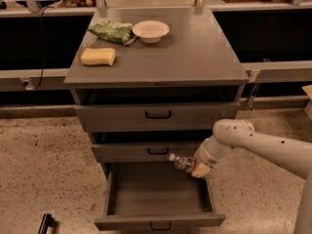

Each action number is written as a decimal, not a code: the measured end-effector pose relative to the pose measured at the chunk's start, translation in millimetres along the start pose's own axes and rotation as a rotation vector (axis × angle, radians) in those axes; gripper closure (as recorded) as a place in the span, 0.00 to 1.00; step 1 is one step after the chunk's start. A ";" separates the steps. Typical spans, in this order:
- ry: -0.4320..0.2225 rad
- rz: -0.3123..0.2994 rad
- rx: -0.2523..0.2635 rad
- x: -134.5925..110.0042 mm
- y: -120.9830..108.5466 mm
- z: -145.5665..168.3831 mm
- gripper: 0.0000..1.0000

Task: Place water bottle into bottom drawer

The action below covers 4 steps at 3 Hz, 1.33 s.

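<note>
no text, no labels (gripper (195, 167) over bottom drawer (156, 191))

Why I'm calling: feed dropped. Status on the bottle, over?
Hand shut on water bottle, over rear of bottom drawer. Bottle not yet released. Drawer open, nothing blocking.

We see a dim, warm-tinted scene lit from above: the grey metal cabinet's top surface (195, 52) is brightest, while the open, deep grey bottom drawer (156, 189) lies in shadow. The pale two-finger gripper (199, 168), above that drawer's right rear, clasps the small clear plastic water bottle (179, 162), both faintly blurred.
</note>
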State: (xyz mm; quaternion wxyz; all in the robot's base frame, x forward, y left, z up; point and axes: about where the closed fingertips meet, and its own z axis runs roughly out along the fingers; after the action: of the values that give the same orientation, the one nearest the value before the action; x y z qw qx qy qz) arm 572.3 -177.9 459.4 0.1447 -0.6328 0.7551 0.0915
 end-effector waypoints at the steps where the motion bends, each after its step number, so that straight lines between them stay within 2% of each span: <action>1: 0.001 0.000 0.000 0.1 0.1 0.1 1.00; 2: -0.031 0.004 0.018 11.5 -2.6 29.7 1.00; 3: -0.126 -0.021 0.095 33.7 -24.7 106.4 1.00; 4: -0.196 -0.012 0.094 49.1 -28.3 174.7 1.00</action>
State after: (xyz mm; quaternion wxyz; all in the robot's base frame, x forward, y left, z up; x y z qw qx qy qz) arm 610.3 -172.6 279.8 0.2480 -0.6179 0.7370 0.1165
